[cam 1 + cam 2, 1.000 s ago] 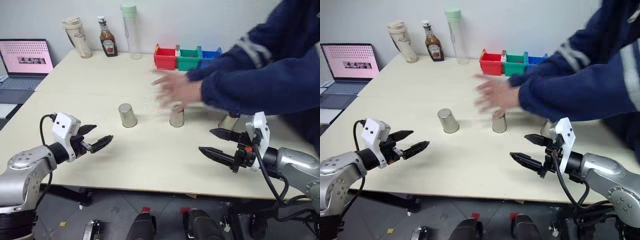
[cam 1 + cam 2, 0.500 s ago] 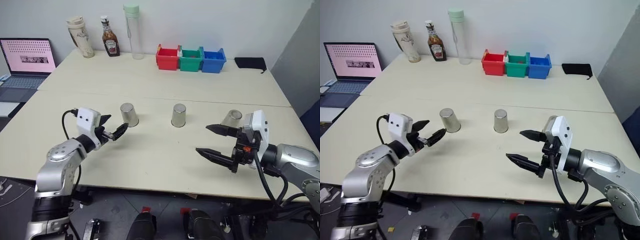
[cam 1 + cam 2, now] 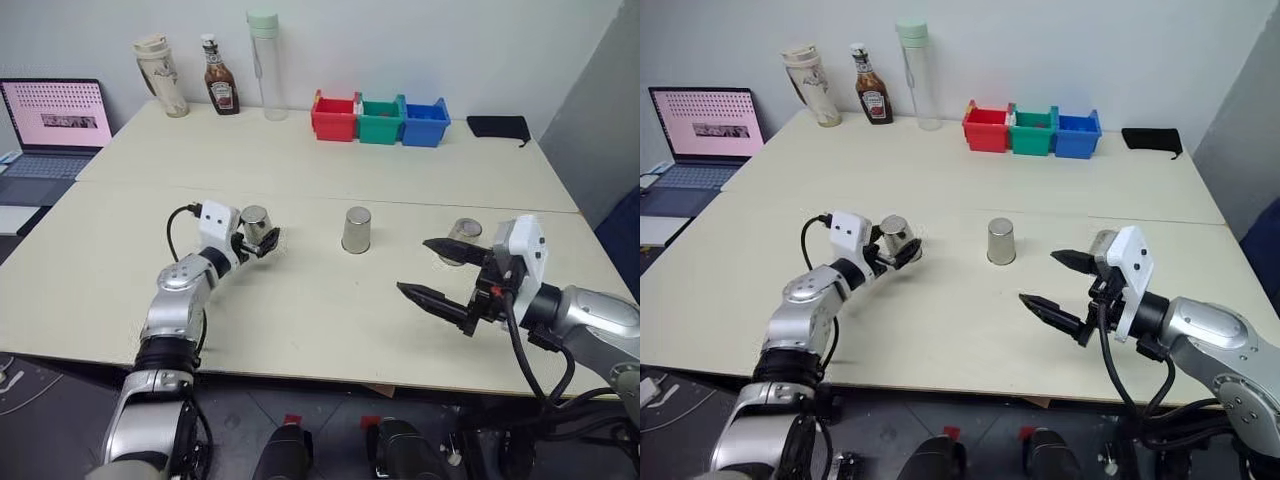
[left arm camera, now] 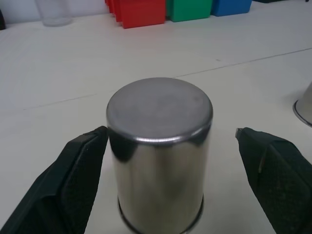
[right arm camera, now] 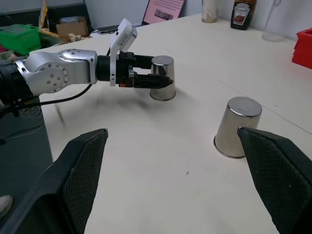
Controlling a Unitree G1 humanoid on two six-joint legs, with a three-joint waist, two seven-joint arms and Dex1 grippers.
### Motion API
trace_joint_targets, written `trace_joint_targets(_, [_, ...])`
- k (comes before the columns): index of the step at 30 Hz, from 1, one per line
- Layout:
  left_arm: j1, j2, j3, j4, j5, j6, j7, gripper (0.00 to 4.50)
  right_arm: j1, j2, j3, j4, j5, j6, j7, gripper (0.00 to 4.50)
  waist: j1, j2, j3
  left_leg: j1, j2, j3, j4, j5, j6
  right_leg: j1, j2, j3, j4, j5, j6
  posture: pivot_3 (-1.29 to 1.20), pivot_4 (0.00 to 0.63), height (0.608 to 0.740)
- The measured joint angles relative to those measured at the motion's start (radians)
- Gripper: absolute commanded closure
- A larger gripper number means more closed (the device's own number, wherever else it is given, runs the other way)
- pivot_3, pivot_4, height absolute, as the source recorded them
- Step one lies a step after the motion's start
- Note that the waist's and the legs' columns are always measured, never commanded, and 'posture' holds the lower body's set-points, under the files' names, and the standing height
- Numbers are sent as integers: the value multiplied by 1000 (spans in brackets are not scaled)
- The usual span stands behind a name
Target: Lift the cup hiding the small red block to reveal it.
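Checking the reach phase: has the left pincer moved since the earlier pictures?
Yes. The left pincer has advanced across the table to the leftmost steel cup, its open fingers now on either side of it; earlier it was well short.

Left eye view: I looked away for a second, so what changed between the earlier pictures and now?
The person's arms withdrew from over the table. The left end effector reached forward and now straddles the left cup, open, not yet gripping. The right end effector stayed open. All three cups stayed put.

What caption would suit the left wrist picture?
Open left gripper straddling an upturned brushed-steel cup, black fingers either side, not yet clamped.
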Motion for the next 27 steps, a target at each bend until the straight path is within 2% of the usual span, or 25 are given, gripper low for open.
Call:
trace_joint_targets(3, [-28, -13, 1, 78, 14, -40, 12, 543, 0, 0, -1, -1, 5, 6, -24, 0, -1, 0, 0, -1, 0, 0, 0, 0, 0, 0, 0, 0, 0, 0, 0, 0, 150, 740])
trace_joint_targets(7, [-27, -15, 6, 124, 14, -68, -1, 1533, 0, 4, -18, -16, 47, 20, -66, 0, 0, 0, 0, -1, 1, -1, 0, 0, 0, -1, 0, 0, 0, 0, 0, 0, 150, 740])
trace_joint_targets(8, [-27, -15, 6, 124, 14, -69, -1, 1651, 0, 4, -18, -18, 49, 20, -67, 0, 0, 0, 0, -1, 1, -1, 0, 0, 0, -1, -1, 0, 0, 0, 0, 0, 150, 740])
trace_joint_targets(16, [-66, -15, 17, 103, 3, -56, 10, 1698, 0, 4, -10, -18, 55, 18, -72, 0, 0, 0, 0, -1, 0, -1, 0, 0, 0, -1, -1, 0, 0, 0, 1, 0, 150, 740])
trace_joint_targets(21, [-102, 52, 75, 9, -24, 22, 51, 1698, -2, 29, 14, -17, 40, 13, -70, 0, -10, 0, 0, -1, 1, -1, -1, 0, 0, -1, -1, 0, -1, 0, 1, 0, 150, 740])
trace_joint_targets(27, [-98, 80, 101, 95, -2, 45, 143, 1698, -18, 47, 42, -1, 19, 0, -65, 0, -11, 0, 0, -1, 0, -1, 0, 0, 0, 0, -1, -1, 0, 1, 1, 0, 150, 740])
